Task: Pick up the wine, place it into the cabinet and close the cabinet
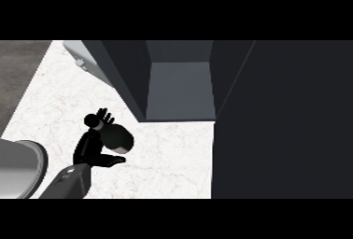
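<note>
Left hand (92, 142) around wine (116, 137)

open cabinet (179, 79) mouth unblocked, bare counter (165, 154) before it, door (283, 121) flanking right

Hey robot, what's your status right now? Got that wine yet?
Left hand curled round the wine, over the counter. Right hand out of view. Cabinet open ahead, wine not yet inside. Nothing seen in the way.

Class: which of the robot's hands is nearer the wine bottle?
Left. The left hand is curled round the wine bottle, in front of the open cabinet. The right hand shows nowhere in this view.
</note>
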`<action>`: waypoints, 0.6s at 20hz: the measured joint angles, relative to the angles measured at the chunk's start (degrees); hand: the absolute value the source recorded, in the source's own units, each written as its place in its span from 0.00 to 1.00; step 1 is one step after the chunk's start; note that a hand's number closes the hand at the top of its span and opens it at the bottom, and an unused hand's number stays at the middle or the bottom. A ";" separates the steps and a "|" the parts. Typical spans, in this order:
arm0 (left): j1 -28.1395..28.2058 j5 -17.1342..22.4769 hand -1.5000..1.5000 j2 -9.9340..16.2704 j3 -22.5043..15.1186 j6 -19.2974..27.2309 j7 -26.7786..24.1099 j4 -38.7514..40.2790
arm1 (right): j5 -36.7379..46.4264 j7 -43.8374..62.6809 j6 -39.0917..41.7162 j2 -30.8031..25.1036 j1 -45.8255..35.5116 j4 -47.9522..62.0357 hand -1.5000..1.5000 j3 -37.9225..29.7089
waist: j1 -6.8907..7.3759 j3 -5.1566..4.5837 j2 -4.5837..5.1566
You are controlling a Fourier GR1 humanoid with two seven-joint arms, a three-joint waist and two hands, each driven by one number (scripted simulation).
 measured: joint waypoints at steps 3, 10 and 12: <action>-0.47 0.03 1.00 -0.22 -0.06 -0.64 0.38 0.77 | -0.71 0.92 -0.44 -0.52 -1.73 0.68 0.00 -1.06 | 0.14 0.00 -0.02; -0.63 -0.85 1.00 -0.23 -0.76 -1.17 -1.04 1.66 | -0.30 0.75 -0.22 -0.02 -0.87 0.34 0.00 -0.30 | 0.05 0.07 -0.07; -0.61 -1.18 1.00 -0.28 -0.97 -1.10 -1.77 1.91 | -0.72 1.55 -0.32 -0.46 -1.33 0.09 0.00 -0.82 | -0.01 0.10 -0.08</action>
